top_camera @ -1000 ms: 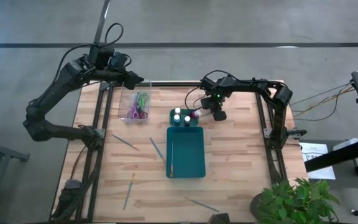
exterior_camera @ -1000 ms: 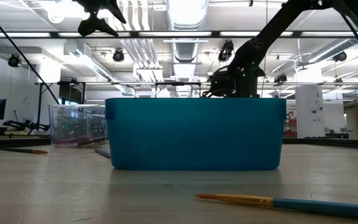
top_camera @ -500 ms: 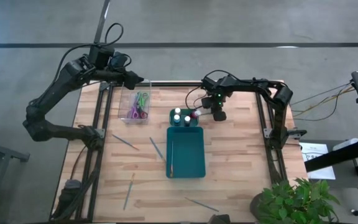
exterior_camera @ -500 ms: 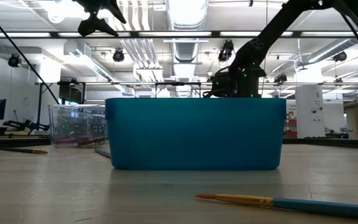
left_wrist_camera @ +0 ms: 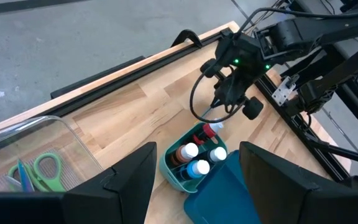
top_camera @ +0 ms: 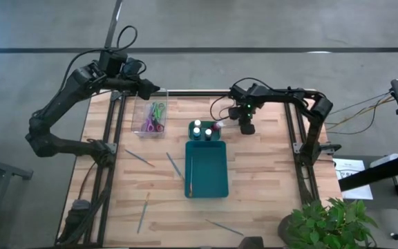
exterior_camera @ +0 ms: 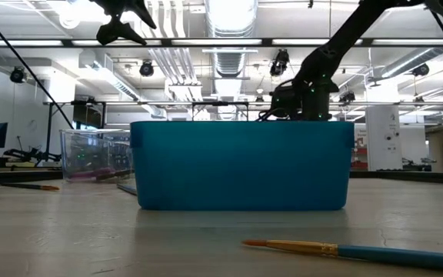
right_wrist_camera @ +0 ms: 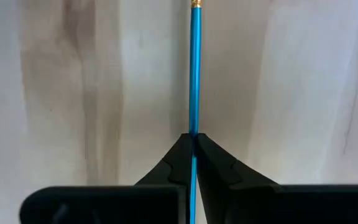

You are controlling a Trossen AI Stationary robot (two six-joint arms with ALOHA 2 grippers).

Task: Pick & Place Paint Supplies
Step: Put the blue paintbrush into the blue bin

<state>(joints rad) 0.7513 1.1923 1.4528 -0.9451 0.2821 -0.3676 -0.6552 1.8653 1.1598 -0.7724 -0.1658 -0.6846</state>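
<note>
My right gripper point(top_camera: 247, 126) hangs over the bare wood right of the small teal holder point(top_camera: 203, 131) and is shut on a thin blue brush point(right_wrist_camera: 194, 68). The holder keeps white-capped bottles point(top_camera: 197, 124) upright, with a red bottle point(left_wrist_camera: 212, 129) at its far right corner. My left gripper point(left_wrist_camera: 194, 180) is open, high over the clear box point(top_camera: 150, 116) at the far left, where green and purple scissors point(top_camera: 157, 114) lie. One brush point(top_camera: 189, 176) lies in the teal tray point(top_camera: 220, 187). My right gripper pinches the blue brush's handle point(right_wrist_camera: 194, 127) between its two fingertips, coming from above and pointing down. The handle runs on past the fingertips toward a gold ferrule point(right_wrist_camera: 195, 4). Whether the brush is clear of the wood, I cannot tell.
Loose brushes lie on the table at the left point(top_camera: 138, 156), beside the tray point(top_camera: 173, 164), near left point(top_camera: 144, 211) and near edge point(top_camera: 224, 227). A potted plant point(top_camera: 323, 225) stands at the near right corner. Bare wood lies right of the tray.
My right gripper has gone a little toward the table's right edge, away from the small holder, and risen slightly, rolling a bit about its own axis. My left arm has kept still.
</note>
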